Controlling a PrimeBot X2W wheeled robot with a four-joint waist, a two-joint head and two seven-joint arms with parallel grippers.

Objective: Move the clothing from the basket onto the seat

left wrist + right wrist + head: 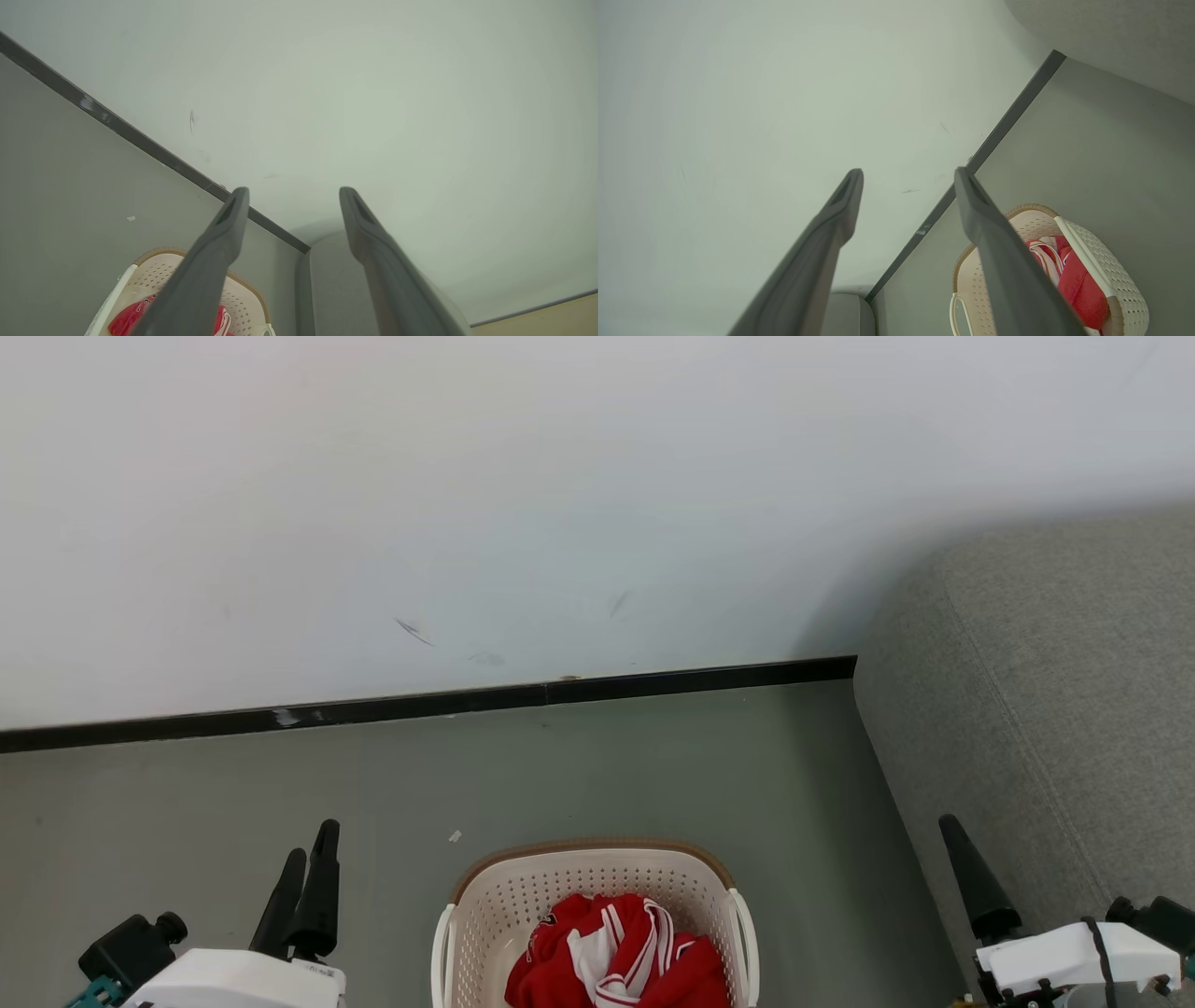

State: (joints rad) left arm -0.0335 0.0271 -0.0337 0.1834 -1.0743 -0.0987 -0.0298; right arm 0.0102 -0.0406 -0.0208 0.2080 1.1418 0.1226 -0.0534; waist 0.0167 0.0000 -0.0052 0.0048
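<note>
The clothing lies bunched in a red and white heap in the basket, low in the head view and cut off by its bottom edge, so I cannot see the near side of the pile. The basket stands on the floor, near the seat but apart from it, with a strip of bare floor between them.

My left end effector hangs above the floor and my right end effector in front of the seat, one on each side of the basket, fingers spread wide and holding nothing.

I expect the trouble to come from the grasp itself. If I pinch only a top fold, the rest of the jersey may trail, catch on the brown rim and drag or tip the light basket. If I reach too deep or off-centre, a fingertip could slip into the perforated wall or close on plastic along with the cloth. A shallow hold could also let the jersey slide out over the strip of floor, short of the seat. My right arm sits close to the seat's side, so a careless swing could rub the upholstery.
</note>
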